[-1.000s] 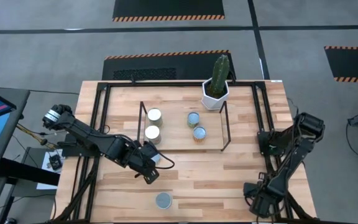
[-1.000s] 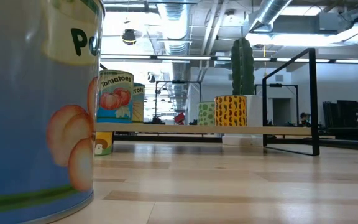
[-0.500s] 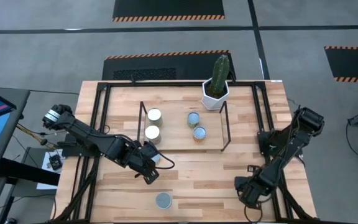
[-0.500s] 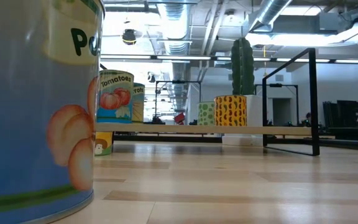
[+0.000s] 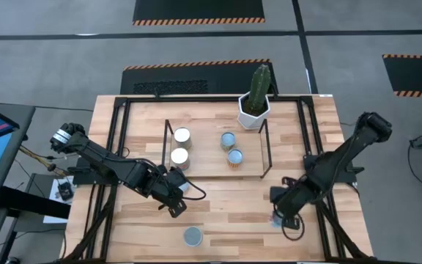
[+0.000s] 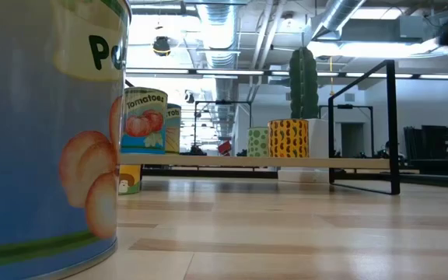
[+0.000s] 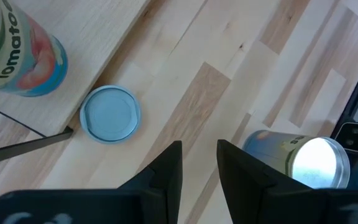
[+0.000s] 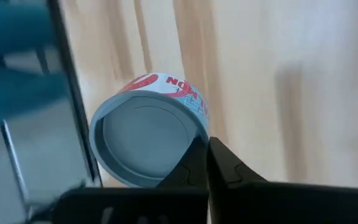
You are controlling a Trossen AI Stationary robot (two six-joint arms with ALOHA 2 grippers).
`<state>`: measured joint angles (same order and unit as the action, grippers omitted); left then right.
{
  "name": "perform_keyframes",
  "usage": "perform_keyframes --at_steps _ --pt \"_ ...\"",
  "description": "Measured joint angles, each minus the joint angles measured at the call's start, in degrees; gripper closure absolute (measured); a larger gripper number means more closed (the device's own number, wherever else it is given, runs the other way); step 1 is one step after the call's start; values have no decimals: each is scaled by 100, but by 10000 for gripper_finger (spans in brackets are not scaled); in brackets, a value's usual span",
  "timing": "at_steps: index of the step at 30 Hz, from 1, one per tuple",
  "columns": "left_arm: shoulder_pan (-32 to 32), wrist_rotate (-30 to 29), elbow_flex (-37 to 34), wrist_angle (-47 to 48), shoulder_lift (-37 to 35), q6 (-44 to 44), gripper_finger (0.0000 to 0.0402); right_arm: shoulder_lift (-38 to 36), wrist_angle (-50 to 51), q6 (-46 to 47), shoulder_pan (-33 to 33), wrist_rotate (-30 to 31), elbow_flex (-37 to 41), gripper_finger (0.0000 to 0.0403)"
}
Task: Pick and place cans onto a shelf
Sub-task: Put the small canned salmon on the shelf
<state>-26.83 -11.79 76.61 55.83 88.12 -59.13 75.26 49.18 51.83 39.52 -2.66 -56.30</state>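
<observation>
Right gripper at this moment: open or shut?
Shut. In the right wrist view the right gripper's two dark fingertips meet with hardly a gap, in front of a can; its rim sits between them.

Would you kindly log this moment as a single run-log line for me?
left claw: open, by shelf front | right claw: shut, at red-lettered can rim | shelved cans: four | front can: loose

Grey concrete floor (image 5: 64, 66) with hazard-striped black mats (image 5: 198, 10). Exposed silver ducts (image 6: 348, 19) under the ceiling; bright, open workshop beyond the table.
</observation>
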Motion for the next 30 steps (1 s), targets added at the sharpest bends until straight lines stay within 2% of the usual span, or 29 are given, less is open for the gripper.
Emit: perform_keyframes --at_steps 3,8,11,16,21,25,30 --pt "0 -55 1 7 0 2 315 -207 -2 -635 -421 571 -315 400" --pt "1 -247 1 28 0 7 315 -297 8 -1749 -1403 1872 -855 400" --pt "0 -251 1 33 2 28 315 -286 -16 -2374 -2118 2232 -1112 400" --pt "0 -332 1 50 2 168 315 -281 -139 -3373 -3380 2148 -1210 401" --pt "2 -552 1 50 2 170 315 -279 -143 -4243 -4532 1495 -1210 402" --pt "2 -557 1 48 2 164 315 -279 -143 -4688 -5120 1303 -1210 402" --pt "10 -557 1 46 2 125 315 -146 -171 -4890 -5499 1305 -1283 403"
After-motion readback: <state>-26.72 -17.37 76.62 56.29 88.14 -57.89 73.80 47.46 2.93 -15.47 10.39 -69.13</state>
